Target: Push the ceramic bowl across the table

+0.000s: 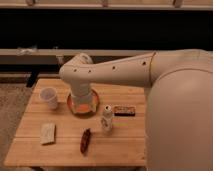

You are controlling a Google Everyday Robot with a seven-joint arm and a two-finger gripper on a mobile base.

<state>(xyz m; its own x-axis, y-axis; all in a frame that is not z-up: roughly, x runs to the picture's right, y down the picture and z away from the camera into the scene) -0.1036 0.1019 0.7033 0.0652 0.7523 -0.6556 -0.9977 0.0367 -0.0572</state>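
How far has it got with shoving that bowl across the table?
Done, it seems: part of the approach. The gripper is well above the bowl, its tip hidden behind the arm's wrist. In hand: lining up the push, though I cannot see any actual touch. Left, probably: the push itself, since the bowl sits toward the table's far side, next to the cup.

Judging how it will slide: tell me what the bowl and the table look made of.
The bowl looks like glazed ceramic: glossy orange-red with a darker rim. The table looks like light wood with a matte finish; plank seams show. The gripper is well above the bowl's middle.
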